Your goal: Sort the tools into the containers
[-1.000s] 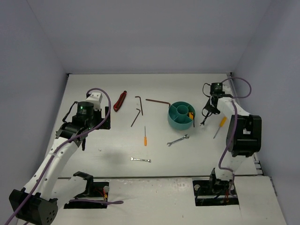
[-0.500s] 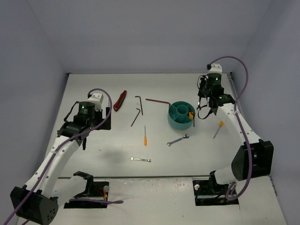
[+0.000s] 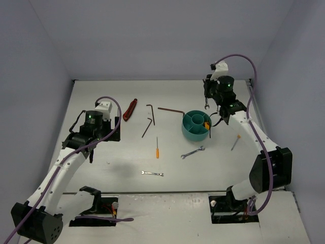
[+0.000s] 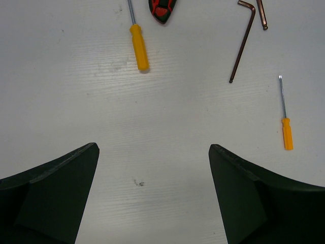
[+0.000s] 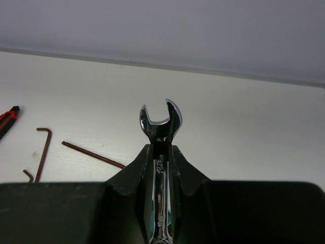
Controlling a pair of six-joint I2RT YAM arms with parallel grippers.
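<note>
The round teal container [image 3: 189, 131] stands right of centre, with a small yellow item [image 3: 207, 124] in one compartment. Just behind its far rim, my right gripper [image 3: 207, 100] [image 5: 161, 148] is shut on a silver wrench [image 5: 161, 121] whose open end sticks out past the fingertips. My left gripper [image 3: 111, 133] [image 4: 152, 148] hovers open over bare table at the left. Ahead of it lie an orange-handled screwdriver [image 4: 138, 46], the red-and-black tool [image 4: 161, 7] [image 3: 130, 109], a hex key [image 4: 242, 43] and a second orange screwdriver [image 4: 286, 129] [image 3: 157, 148].
Two more wrenches [image 3: 193, 152] [image 3: 152, 173] lie in front of the tub. Hex keys [image 3: 151, 113] [image 3: 147, 127] and a long one [image 3: 170, 109] lie behind the middle. Another orange screwdriver [image 3: 236, 141] lies right of the tub. Walls enclose the table.
My right arm has swung from the right of the tub up and back-left, carrying the wrench to behind the tub. The left arm has not moved.
</note>
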